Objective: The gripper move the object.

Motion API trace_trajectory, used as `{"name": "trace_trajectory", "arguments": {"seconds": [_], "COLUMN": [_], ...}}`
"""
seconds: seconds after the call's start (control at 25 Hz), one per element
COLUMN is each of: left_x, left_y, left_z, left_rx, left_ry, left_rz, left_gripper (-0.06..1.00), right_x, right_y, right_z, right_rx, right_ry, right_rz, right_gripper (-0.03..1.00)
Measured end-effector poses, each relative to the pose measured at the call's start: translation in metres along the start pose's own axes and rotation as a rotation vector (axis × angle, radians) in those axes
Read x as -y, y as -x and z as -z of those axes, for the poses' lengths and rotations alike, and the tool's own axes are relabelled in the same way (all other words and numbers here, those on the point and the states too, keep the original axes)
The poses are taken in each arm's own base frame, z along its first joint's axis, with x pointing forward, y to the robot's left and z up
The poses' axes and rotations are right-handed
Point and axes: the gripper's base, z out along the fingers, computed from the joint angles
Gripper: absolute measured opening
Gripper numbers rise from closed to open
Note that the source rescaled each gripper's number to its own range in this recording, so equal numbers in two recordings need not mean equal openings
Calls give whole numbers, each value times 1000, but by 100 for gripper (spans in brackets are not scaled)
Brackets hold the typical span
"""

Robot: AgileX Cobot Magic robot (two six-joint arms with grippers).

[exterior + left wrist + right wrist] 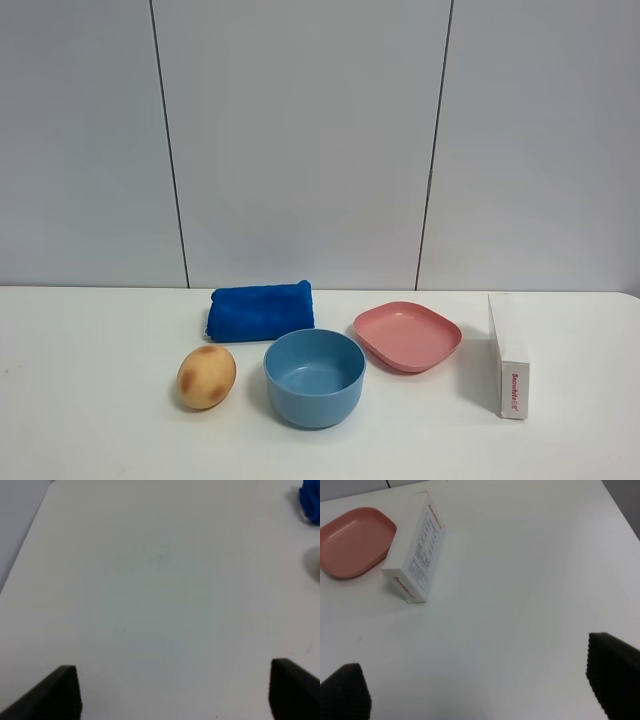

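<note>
The light-blue bowl (314,377) stands upright and empty on the white table (90,430), front centre in the exterior high view. Neither arm shows in that view. In the left wrist view my left gripper (175,692) is open and empty over bare table, with only its black fingertips (55,692) showing. In the right wrist view my right gripper (480,692) is open and empty, its fingertips (612,675) wide apart above the table near the white box. The bowl shows in neither wrist view.
A dark-blue folded towel (261,310) lies behind the bowl; its edge shows in the left wrist view (311,502). A brown bread roll (206,376) sits left of the bowl. A pink plate (407,335) (352,542) and a white box (508,354) (415,552) lie right.
</note>
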Motion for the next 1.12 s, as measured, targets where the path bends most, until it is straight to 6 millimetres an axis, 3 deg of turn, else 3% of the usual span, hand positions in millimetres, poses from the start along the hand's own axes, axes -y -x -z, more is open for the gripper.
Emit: {"name": "trace_trajectory", "arguments": {"seconds": [0.04, 1.12], "left_x": [0, 0], "left_y": [0, 0], "left_z": [0, 0], "left_rx": [0, 0], "left_ry": [0, 0], "left_rz": [0, 0], "left_gripper": [87, 87], "right_x": [0, 0], "right_y": [0, 0], "right_z": [0, 0], "right_rx": [0, 0], "right_ry": [0, 0], "right_rz": [0, 0], "right_gripper": [100, 100]}}
